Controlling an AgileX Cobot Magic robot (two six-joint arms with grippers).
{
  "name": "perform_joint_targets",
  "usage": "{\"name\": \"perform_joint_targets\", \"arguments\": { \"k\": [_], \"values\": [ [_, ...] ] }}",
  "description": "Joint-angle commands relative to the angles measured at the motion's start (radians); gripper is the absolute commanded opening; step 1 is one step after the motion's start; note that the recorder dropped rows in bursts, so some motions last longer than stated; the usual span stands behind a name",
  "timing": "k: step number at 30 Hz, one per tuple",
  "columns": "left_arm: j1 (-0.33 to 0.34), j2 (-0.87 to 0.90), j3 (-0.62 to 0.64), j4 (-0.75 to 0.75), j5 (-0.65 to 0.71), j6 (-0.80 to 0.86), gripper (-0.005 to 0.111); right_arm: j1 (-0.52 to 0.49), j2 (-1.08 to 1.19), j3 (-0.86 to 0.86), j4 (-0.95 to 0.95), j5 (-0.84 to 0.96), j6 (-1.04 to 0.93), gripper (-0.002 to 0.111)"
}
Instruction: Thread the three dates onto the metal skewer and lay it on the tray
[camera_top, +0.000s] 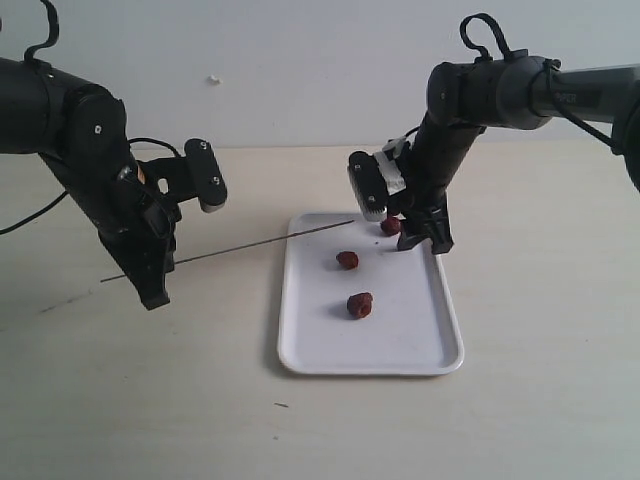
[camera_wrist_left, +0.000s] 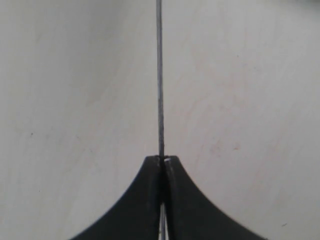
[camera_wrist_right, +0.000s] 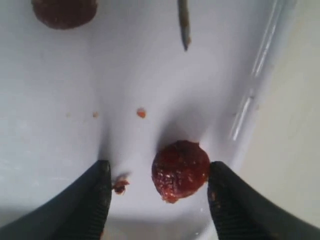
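Note:
The white tray (camera_top: 410, 330) holds three dates: one at its far right corner (camera_top: 390, 226), one in the middle (camera_top: 347, 260), one nearer the front (camera_top: 359, 305). My right gripper (camera_top: 420, 243) stands open over the corner date (camera_wrist_right: 180, 170). In the right wrist view the gripper (camera_wrist_right: 159, 172) has this date between its fingers, close against one and well apart from the other. My left gripper (camera_top: 155, 285) is shut on the metal skewer (camera_top: 250, 245), which slants up towards the tray. In the left wrist view the skewer (camera_wrist_left: 160, 75) runs straight out from the gripper (camera_wrist_left: 162, 160). The skewer tip (camera_wrist_right: 184, 25) hangs bare over the tray (camera_wrist_right: 125, 75).
Small reddish crumbs (camera_wrist_right: 141, 113) lie on the tray near the right gripper. Another date (camera_wrist_right: 64, 11) shows at the edge of the right wrist view. The tray rests on a pale wooden table (camera_top: 120, 400), with a wall behind.

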Motion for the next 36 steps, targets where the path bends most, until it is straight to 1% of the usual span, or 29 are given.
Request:
{"name": "perform_joint_targets", "arguments": {
  "k": [1,10,17,23,27,30,36],
  "values": [
    [0.000,0.000,0.002,0.001,-0.007,0.000,0.000,-0.002,0.023,0.008,0.004,0.009,-0.056,0.059],
    [0.000,0.000,0.002,0.001,-0.016,0.000,0.000,-0.002,0.023,0.008,0.004,-0.024,-0.163,0.059],
    [0.000,0.000,0.002,0.001,-0.016,0.000,0.000,-0.002,0.023,0.008,0.017,-0.088,-0.178,0.059],
    [0.000,0.000,0.002,0.001,-0.018,0.000,0.000,-0.002,0.023,0.008,0.174,-0.103,-0.168,0.059],
    [0.000,0.000,0.002,0.001,-0.018,0.000,0.000,-0.002,0.023,0.008,0.265,-0.117,-0.118,0.059],
    [0.000,0.000,0.002,0.001,-0.018,0.000,0.000,-0.002,0.023,0.008,0.259,-0.135,-0.071,0.059],
    [0.000,0.000,0.002,0.001,-0.018,0.000,0.000,-0.002,0.023,0.008,0.196,-0.139,-0.071,0.059]
  ]
}}
